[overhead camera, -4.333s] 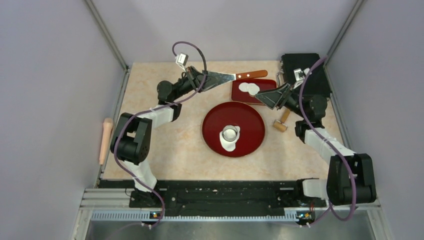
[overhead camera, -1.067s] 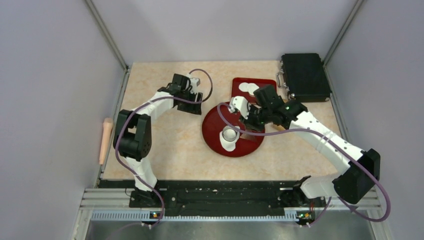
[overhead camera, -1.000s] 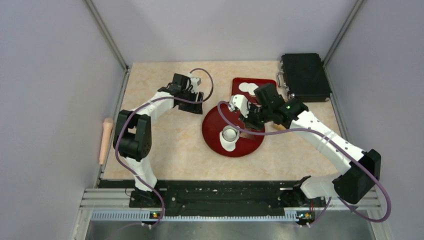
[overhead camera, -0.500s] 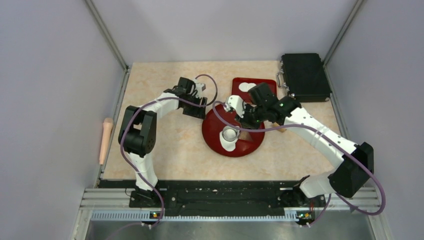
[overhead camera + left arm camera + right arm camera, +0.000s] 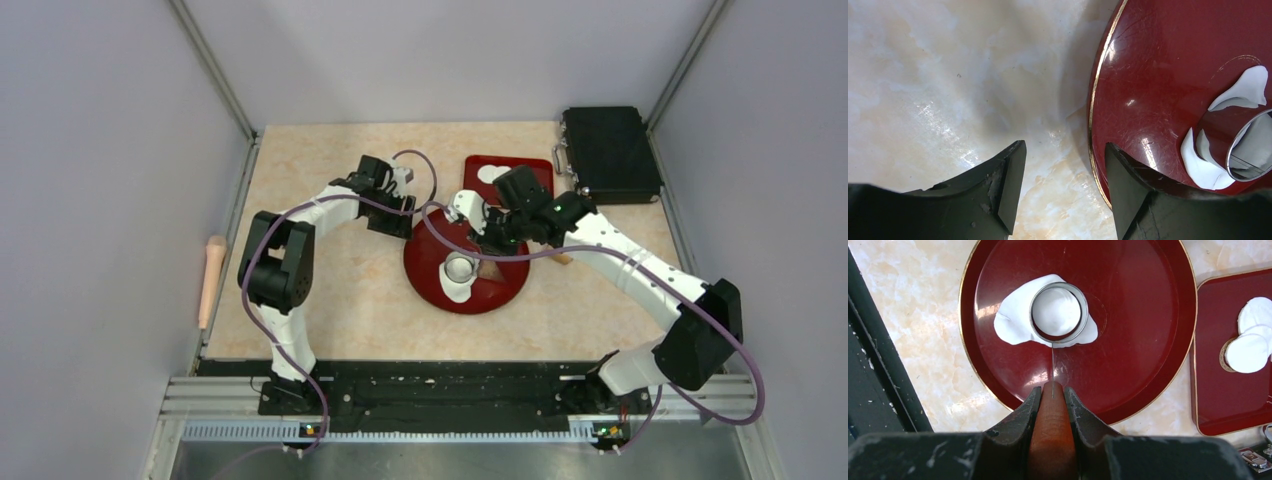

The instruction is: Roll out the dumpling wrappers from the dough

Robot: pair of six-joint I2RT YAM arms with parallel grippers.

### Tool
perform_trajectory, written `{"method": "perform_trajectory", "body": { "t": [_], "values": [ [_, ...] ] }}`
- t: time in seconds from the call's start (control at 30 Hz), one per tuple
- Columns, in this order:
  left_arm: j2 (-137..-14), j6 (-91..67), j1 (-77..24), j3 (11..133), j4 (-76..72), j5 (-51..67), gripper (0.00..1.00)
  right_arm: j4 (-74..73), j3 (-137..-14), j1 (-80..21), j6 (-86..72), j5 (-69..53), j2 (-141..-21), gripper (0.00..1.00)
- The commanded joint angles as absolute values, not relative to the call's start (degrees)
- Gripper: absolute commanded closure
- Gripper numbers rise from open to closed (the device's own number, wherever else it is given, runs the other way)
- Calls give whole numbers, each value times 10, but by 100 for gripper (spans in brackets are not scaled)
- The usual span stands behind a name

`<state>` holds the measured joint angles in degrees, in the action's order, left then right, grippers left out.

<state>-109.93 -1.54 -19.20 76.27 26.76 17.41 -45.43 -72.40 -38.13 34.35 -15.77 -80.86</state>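
Note:
The dough (image 5: 1013, 322) is a flattened ragged white sheet on the round red plate (image 5: 1148, 300). A small metal ring (image 5: 1059, 312) stands on it with a round white piece inside. Three dumpling wrappers (image 5: 1253, 337) lie overlapping on the rectangular red tray (image 5: 1218, 405). My right gripper (image 5: 1052, 390) is shut on the brown wooden handle of a spatula (image 5: 1052, 440), whose blade shows edge-on as a thin line reaching the ring. My left gripper (image 5: 1063, 185) is open and empty at the plate's left rim (image 5: 1093, 100), one finger over the plate. From above, the right gripper is over the plate (image 5: 510, 285).
A peach rolling pin (image 5: 212, 280) lies along the table's left edge. A black case (image 5: 610, 152) sits at the back right, beside the rectangular tray (image 5: 535, 165). A small wooden roller end (image 5: 562, 257) peeks out under the right arm.
The spatula went from the left gripper to the right. Over the last second the left gripper moved right to the plate's rim, and the right arm brought the spatula closer to the ring.

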Motion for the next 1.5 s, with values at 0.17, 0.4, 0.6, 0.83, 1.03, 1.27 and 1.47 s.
{"method": "perform_trajectory", "body": {
  "t": [0.17,0.4,0.6,0.83,1.03,1.27,1.47],
  "values": [
    [-1099,-12,-194,775,261,188,37,-406,-719,-390,343,-156,-813,100],
    [-1099,-10,-194,774,264,188,38,-425,-716,-399,361,-134,-830,100],
    [-1102,-9,-194,776,266,185,40,-470,-727,-427,389,-72,-849,100],
    [-1115,-5,-202,783,275,180,53,-476,-721,-473,404,6,-856,100],
    [-1129,-5,-211,791,286,166,81,-480,-713,-483,405,31,-856,100],
    [-1128,-5,-212,793,288,161,100,-471,-701,-484,405,40,-844,100],
    [-1126,-5,-214,794,289,163,100,-412,-685,-484,393,31,-842,100]
  ]
}}
